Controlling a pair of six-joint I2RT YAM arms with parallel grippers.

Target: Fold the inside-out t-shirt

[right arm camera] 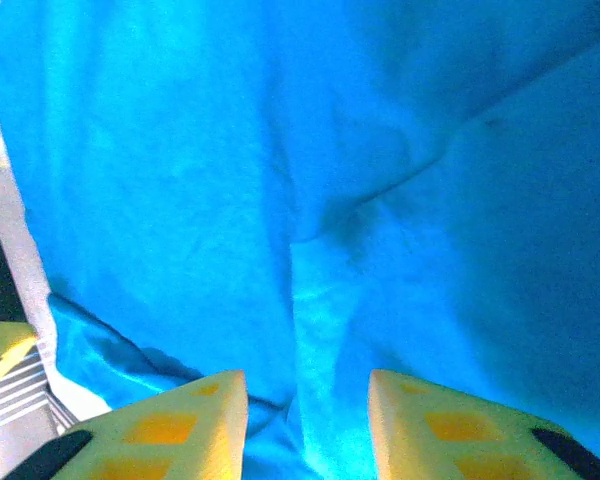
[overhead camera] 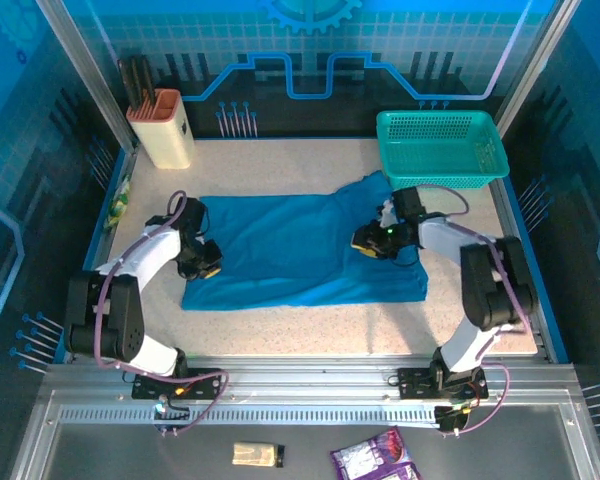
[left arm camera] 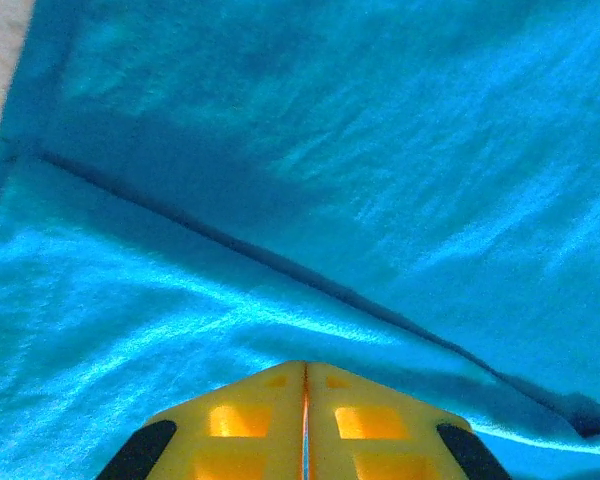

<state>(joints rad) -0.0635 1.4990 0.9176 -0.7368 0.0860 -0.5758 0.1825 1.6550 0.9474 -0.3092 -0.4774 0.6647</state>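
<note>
Folding the shirt [overhead camera: 300, 250] now? Where is it?

It lies spread out on the table [overhead camera: 310, 330], in the middle, between my two arms. One far corner reaches up near the green basket [overhead camera: 485, 150].

And your pincers?

My left pincer [left arm camera: 304, 365] is at the left edge of the shirt, squeezed shut. I can't tell if any cloth is caught in it. My right pincer [right arm camera: 307, 385] is over the right side. Its fingers are apart and a bump of cloth lies between them, but it holds nothing.

So how do you do this bit well?

I think the right one should go low and close on that bump, getting both layers. If the left one has no cloth, it should open and grab again. Then I should lift both sides together, slowly, so nothing bunches up.
</note>
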